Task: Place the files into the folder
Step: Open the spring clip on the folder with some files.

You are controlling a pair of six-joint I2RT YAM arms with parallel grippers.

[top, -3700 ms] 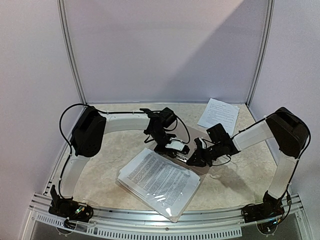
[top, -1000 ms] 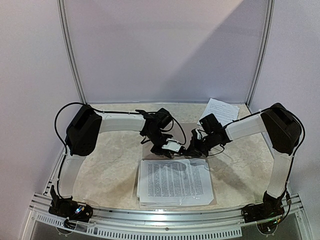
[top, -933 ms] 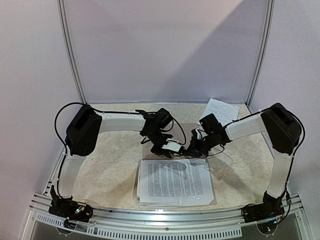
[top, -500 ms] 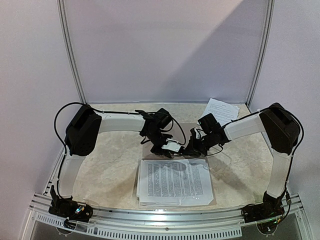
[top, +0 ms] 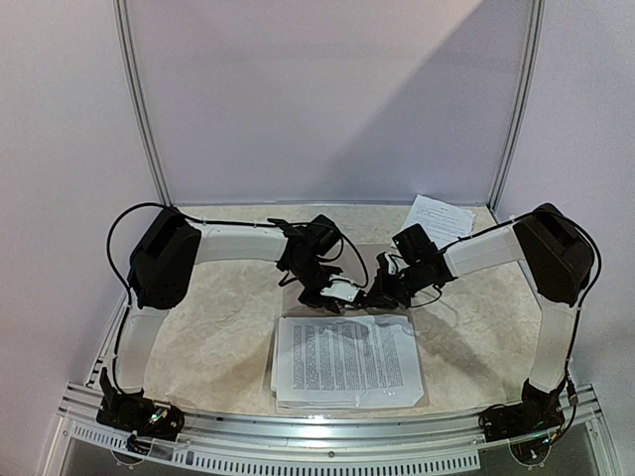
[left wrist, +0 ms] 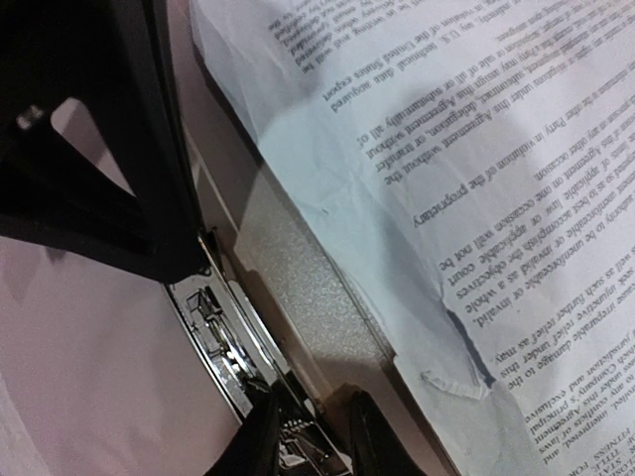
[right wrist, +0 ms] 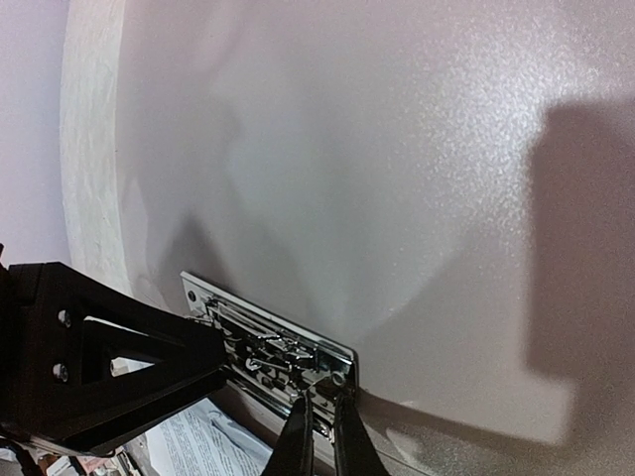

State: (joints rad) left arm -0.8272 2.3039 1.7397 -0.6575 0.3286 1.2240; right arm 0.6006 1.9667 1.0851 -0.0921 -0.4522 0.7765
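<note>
Right end effector [right wrist: 318, 438] pinched together at the shiny metal clip [right wrist: 278, 349] of the open tan-brown folder [right wrist: 417, 169]. Left end effector [top: 335, 294] is close beside it, grip unclear. White printed paper sheets [top: 347, 359] lie stacked in front.

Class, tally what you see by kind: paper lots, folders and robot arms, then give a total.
Paper lots: 2 (stack, loose sheets)
Folder: 1
Arms: 2 (left arm, right arm)
Total: 5

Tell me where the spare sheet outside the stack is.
In the top view the spare sheet lies at the far right corner of the table, just behind the right arm, apart from the stack near the front edge.
</note>
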